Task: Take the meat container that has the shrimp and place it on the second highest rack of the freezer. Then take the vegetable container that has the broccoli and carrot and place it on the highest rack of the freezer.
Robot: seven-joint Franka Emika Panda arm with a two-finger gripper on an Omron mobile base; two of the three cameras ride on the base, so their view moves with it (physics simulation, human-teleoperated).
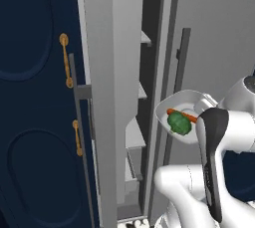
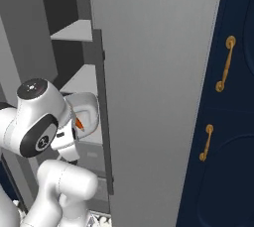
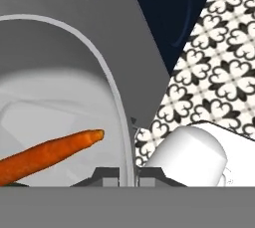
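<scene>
Left base view showing the white dish [image 1: 191, 103] held up in mid-air beside the freezer [image 1: 117, 72], carrying the broccoli [image 1: 179, 123] and the carrot [image 1: 182, 115]; gripper itself lying hidden behind the arm's dark-trimmed link, near rim of the dish being cut off by that same link. Right base view hiding most of the dish [image 2: 89, 109] behind the arm's round joint, letting only a sliver of carrot [image 2: 79, 124] peek out; broccoli not making itself out there. Hand view cropping the carrot [image 3: 47, 153] at the left edge, the dish rim [image 3: 117, 107] arcing down into the gripper [image 3: 128, 174].

Gripper pinching almost fully closed, fingertips [image 3: 107, 174] sitting either side of the thin dish rim and gripping it.

Dish hanging just outside the freezer's open front edge, level with the middle shelves [image 1: 143, 92], the highest rack [image 1: 145, 38] sitting well above it. Open freezer door [image 2: 154, 97] standing close on the left, navy cabinets [image 1: 35, 97] with gold handles [image 1: 65, 60] flanking the left, patterned floor [image 3: 219, 62] lying open below
</scene>
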